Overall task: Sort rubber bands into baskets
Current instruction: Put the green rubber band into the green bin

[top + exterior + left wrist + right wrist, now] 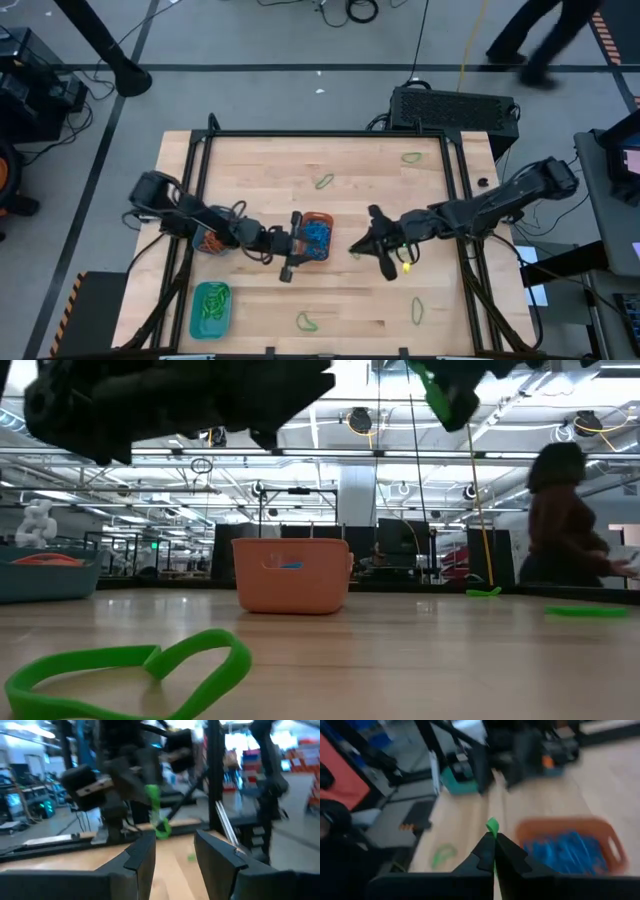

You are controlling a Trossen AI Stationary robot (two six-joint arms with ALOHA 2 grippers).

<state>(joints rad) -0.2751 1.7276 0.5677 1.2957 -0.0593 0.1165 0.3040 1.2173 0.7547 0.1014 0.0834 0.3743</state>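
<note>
Above table [260, 170], right tool [357, 247] pinching band [492, 825]

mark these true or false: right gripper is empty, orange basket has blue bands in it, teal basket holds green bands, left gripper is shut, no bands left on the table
1. The right gripper is empty: false. Its fingers are shut on a green rubber band.
2. The orange basket holds blue rubber bands: true.
3. The teal basket holds green bands: true.
4. The left gripper is shut: false. Its fingers stand apart, holding nothing.
5. No bands remain on the table: false. Several loose green bands lie there.
</note>
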